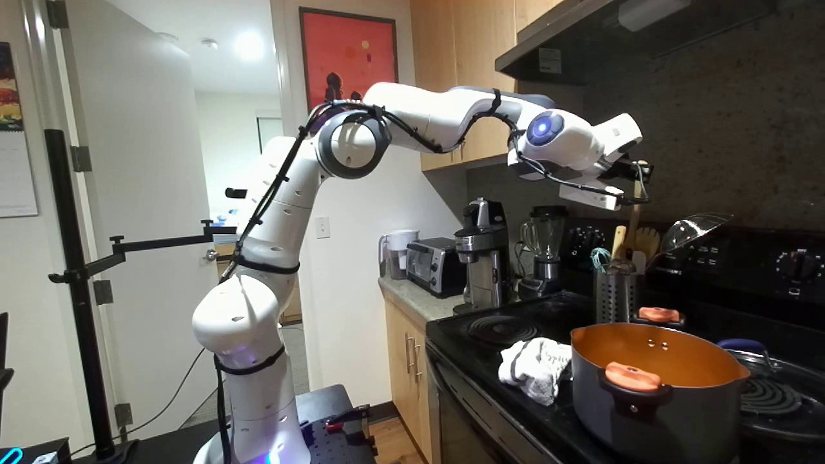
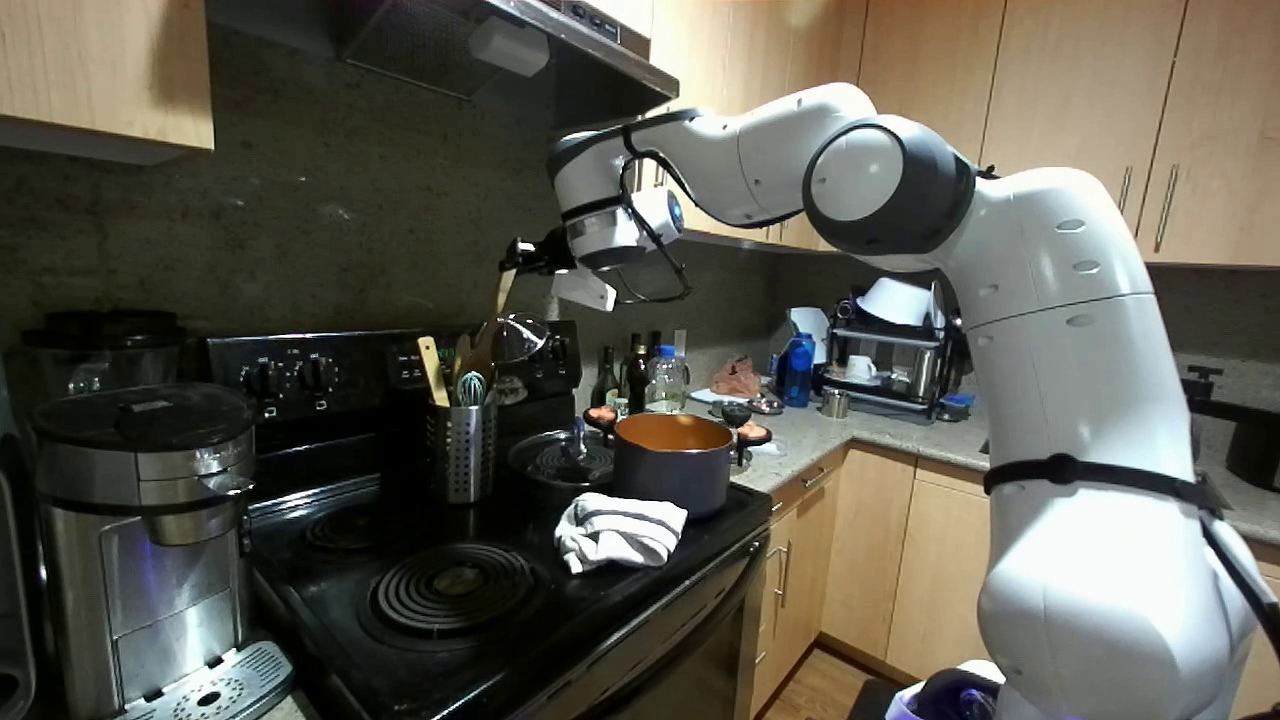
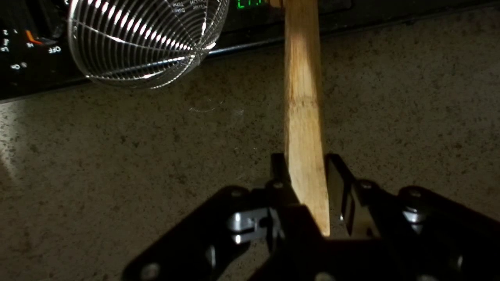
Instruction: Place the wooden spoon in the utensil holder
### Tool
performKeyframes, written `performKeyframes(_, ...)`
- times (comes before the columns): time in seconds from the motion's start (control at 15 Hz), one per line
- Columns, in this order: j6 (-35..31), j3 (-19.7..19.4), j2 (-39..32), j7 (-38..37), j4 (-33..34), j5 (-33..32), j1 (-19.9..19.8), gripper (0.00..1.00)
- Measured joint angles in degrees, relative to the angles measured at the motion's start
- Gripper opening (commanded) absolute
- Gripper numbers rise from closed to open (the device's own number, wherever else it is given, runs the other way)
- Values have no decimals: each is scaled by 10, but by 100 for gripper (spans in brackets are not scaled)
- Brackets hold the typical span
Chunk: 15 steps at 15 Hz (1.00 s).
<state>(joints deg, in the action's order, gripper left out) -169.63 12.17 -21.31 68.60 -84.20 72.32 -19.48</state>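
Note:
The wooden spoon [image 3: 302, 105] is long and light tan. My gripper [image 3: 305, 158] is shut on the end of its handle in the wrist view. In both exterior views the spoon [image 1: 636, 200] [image 2: 504, 290] hangs down, slightly tilted, from the gripper [image 1: 635, 170] [image 2: 517, 256]. The utensil holder [image 1: 612, 299] [image 2: 468, 462] is a perforated grey metal canister at the back of the stove. Several pale wooden utensils and a whisk stick out of it. The spoon's lower end overlaps these utensils; I cannot tell whether it is inside the holder or above it.
A wire strainer [image 1: 696, 231] [image 2: 521, 337] juts sideways from the holder, close to the spoon. The wide orange pot [image 1: 657, 412] [image 2: 672, 475] and a towel [image 1: 536, 367] [image 2: 620, 530] are in front. The range hood [image 1: 580, 48] overhangs. A coffee maker [image 1: 482, 251] [image 2: 150, 560] stands aside.

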Motion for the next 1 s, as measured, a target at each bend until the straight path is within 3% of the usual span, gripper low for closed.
performKeyframes(1.0,0,1,0,1,5,-29,19,7)
